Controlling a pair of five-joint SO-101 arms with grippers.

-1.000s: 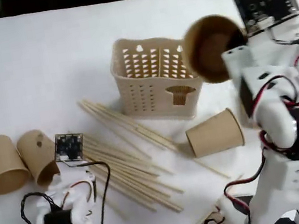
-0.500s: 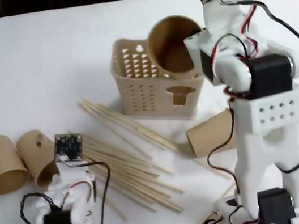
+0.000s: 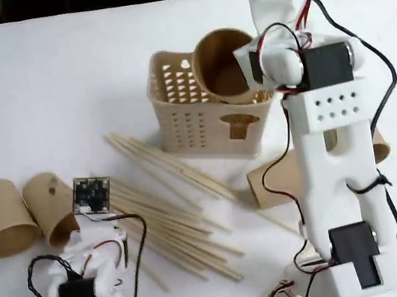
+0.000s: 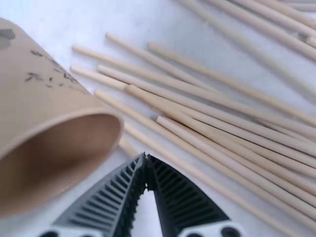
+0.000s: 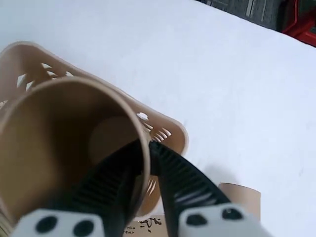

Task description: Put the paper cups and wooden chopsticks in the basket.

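My right gripper (image 3: 251, 85) (image 5: 146, 149) is shut on the rim of a brown paper cup (image 3: 224, 66) (image 5: 64, 143), one finger inside and one outside. The cup hangs tilted over the right end of the beige slotted basket (image 3: 193, 123) (image 5: 170, 126), its base down among the walls. Wooden chopsticks (image 3: 171, 210) (image 4: 212, 123) lie scattered in front of the basket. My left gripper (image 4: 145, 160) is shut on nothing, low over the table beside a lying paper cup (image 3: 50, 206) (image 4: 44, 143). Another cup (image 3: 1, 220) lies to its left.
A further cup (image 3: 269, 181) lies on its side in front of the basket, half hidden under the right arm. A brown piece (image 3: 378, 146) shows past that arm's other side. The table's far left and back are bare white.
The right arm has swung left with its cup, from beside the basket's right end to over it, and lowered it slightly. The left arm has not moved.
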